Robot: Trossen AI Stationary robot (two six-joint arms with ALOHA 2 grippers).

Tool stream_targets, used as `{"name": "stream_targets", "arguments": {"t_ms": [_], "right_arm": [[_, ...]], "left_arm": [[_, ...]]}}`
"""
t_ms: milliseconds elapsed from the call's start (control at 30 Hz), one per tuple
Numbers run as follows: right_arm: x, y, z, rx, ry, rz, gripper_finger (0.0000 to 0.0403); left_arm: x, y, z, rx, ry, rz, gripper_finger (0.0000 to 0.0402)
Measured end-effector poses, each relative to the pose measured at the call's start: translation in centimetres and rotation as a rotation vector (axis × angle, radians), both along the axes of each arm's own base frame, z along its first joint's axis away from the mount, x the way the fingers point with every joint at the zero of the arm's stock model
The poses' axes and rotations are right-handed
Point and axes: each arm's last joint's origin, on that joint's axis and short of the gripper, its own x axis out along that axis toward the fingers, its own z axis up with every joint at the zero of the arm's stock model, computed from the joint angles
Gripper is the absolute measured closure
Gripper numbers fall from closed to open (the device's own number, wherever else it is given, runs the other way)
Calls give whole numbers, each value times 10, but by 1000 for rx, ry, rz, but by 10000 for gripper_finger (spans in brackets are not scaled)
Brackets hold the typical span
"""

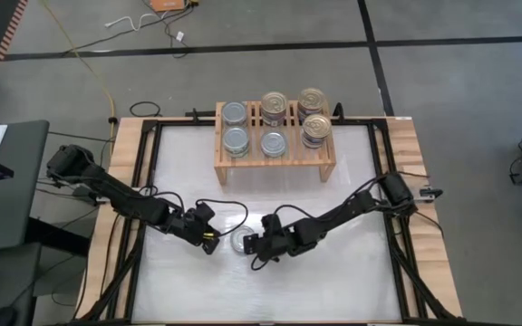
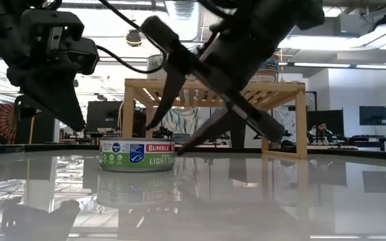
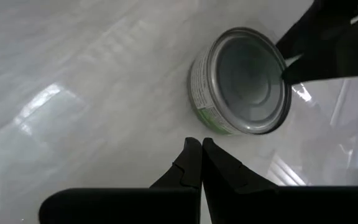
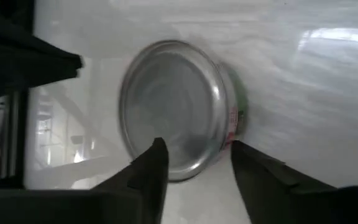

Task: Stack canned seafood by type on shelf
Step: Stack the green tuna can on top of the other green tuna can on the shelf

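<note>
A flat tin of canned seafood (image 1: 236, 243) with a plain silver top rests on its base on the white table, near the middle. My right gripper (image 4: 197, 155) is open and slants down at it from the right. One finger is over the tin's top and the other beside its wall. My left gripper (image 3: 201, 152) is shut and hangs just left of the tin (image 3: 244, 81), apart from it. The light-wood shelf (image 1: 270, 161) stands at the far middle. Its slatted top carries silver-topped tins (image 1: 235, 140) on the left and gold-topped tins (image 1: 315, 129) on the right. My right gripper's fingers straddle the tin's rim (image 4: 219, 134) on its right side, slanting down from the table's right. Whether either finger (image 4: 157, 162) touches the tin, I cannot tell. The tin stands flat on the table.
Wooden planks (image 1: 125, 208) and black cables (image 1: 143, 263) run along the table's left and right sides. The near half of the white table top (image 1: 270, 290) lies bare. The shelf's legs (image 2: 301, 120) stand behind the tin in the low view.
</note>
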Motion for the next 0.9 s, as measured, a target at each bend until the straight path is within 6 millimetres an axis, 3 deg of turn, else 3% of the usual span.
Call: {"name": "stream_targets", "arguments": {"t_ms": [267, 400, 733, 900], "right_arm": [[1, 1, -7, 6, 17, 9, 302], [1, 1, -7, 2, 17, 9, 337], [-1, 6, -8, -9, 23, 32, 347], [-1, 6, -8, -8, 26, 34, 347]], "left_arm": [[0, 0, 0, -13, 3, 13, 401], [0, 0, 0, -27, 3, 28, 401], [0, 0, 0, -44, 7, 27, 397], [-1, -1, 0, -64, 14, 33, 351]]}}
